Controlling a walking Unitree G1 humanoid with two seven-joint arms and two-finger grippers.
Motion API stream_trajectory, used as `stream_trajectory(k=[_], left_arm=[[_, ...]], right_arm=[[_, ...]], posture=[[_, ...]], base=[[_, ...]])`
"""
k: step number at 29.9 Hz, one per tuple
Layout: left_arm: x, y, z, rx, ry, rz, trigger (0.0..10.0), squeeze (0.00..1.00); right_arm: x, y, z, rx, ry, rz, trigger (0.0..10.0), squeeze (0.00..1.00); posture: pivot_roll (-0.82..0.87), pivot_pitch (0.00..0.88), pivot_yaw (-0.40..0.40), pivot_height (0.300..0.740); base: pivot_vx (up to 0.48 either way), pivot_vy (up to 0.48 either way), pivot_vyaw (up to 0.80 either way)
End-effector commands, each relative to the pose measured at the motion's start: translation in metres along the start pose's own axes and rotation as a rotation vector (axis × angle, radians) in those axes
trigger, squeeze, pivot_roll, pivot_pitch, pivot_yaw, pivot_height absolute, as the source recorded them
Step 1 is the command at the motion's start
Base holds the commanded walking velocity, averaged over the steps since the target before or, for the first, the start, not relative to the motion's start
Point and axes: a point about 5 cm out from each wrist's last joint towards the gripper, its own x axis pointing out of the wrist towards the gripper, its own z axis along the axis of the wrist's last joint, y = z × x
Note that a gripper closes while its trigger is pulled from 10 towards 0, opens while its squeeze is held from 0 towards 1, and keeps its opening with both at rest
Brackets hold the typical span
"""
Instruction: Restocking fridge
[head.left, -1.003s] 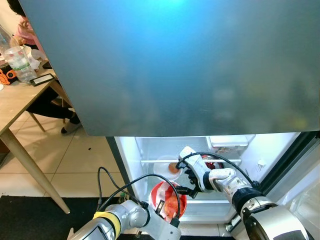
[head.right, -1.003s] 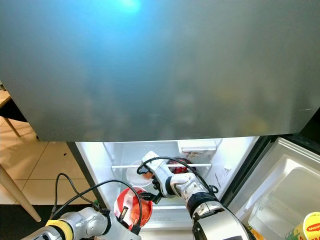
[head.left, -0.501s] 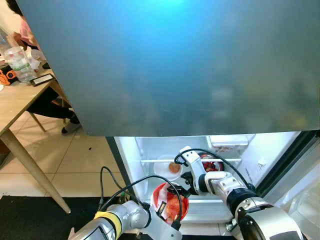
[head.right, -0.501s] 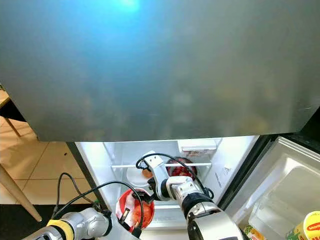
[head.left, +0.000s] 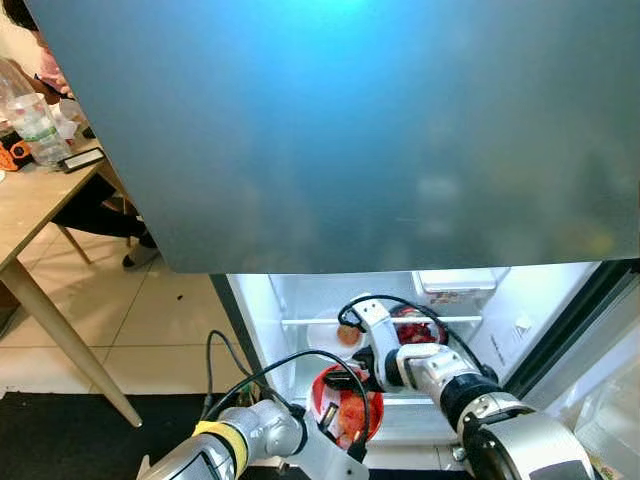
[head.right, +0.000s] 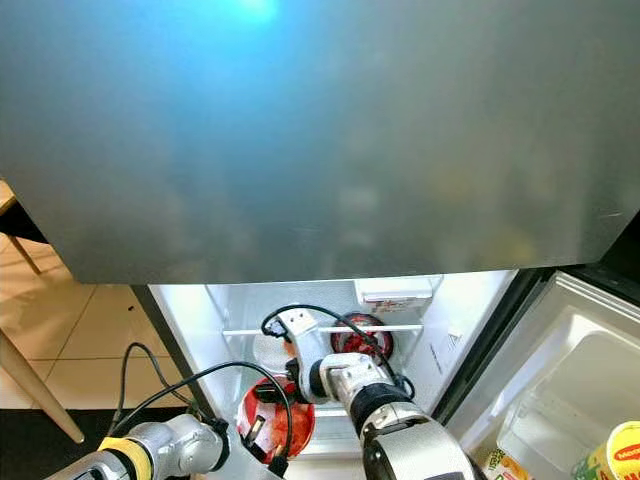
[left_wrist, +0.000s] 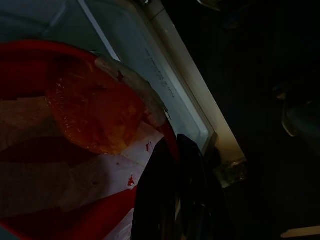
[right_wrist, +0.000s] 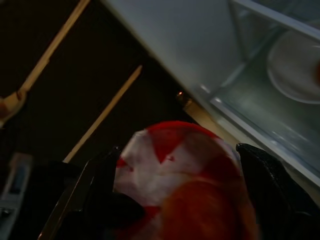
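A red bowl (head.left: 346, 406) of orange food under clear wrap hangs in front of the open fridge's lower shelf (head.left: 400, 398). My left gripper (left_wrist: 172, 142) is shut on the bowl's rim (left_wrist: 167, 131), reaching in from below. My right gripper (right_wrist: 178, 149) comes from the right and stands open, with one finger (right_wrist: 102, 185) on each side of the wrapped bowl (right_wrist: 185, 175). I cannot tell whether those fingers touch it. The right wrist (head.left: 372, 325) is just above the bowl.
On the fridge shelf sit a white plate (head.left: 328, 330) with an orange piece, and a dark red bowl (head.left: 418, 327); a clear box (head.left: 457, 284) is higher up. The open fridge door (head.right: 580, 380) is at right. A table (head.left: 30, 200) and a seated person (head.left: 45, 60) are at left.
My right gripper has moved left and down to straddle the red bowl. The left gripper has moved the bowl slightly to the right.
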Motion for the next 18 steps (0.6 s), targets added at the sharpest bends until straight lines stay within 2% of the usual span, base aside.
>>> stream_trajectory(k=[1,3,10,14,18], left_arm=[[0.000,0.010,0.004,0.043,-0.016,0.025,10.0,0.00],[0.000,0.012,0.005,0.047,-0.020,0.027,10.0,0.00],[0.000,0.014,0.006,0.053,-0.024,0.033,10.0,0.00],[0.000,0.015,0.008,0.058,-0.027,0.034,10.0,0.00],[0.001,0.015,0.009,0.065,-0.028,0.034,10.0,0.00]], right_arm=[[0.001,-0.002,-0.002,-0.057,0.030,-0.051,10.0,0.00],[0.002,-0.004,-0.006,-0.103,0.059,-0.095,10.0,0.00],[0.001,-0.007,-0.003,-0.131,0.054,-0.158,10.0,0.00],[-0.004,-0.018,-0.010,-0.221,0.117,-0.255,10.0,0.00],[-0.005,-0.022,-0.015,-0.246,0.151,-0.276,10.0,0.00]], posture=[[-0.05,0.033,0.038,0.695],[-0.04,0.037,0.035,0.695],[-0.04,0.037,0.035,0.695],[-0.04,0.038,0.033,0.695],[-0.04,0.038,0.031,0.695]], base=[[0.000,0.000,0.00],[0.000,0.000,0.00],[0.000,0.000,0.00],[0.000,0.000,0.00],[0.000,0.000,0.00]])
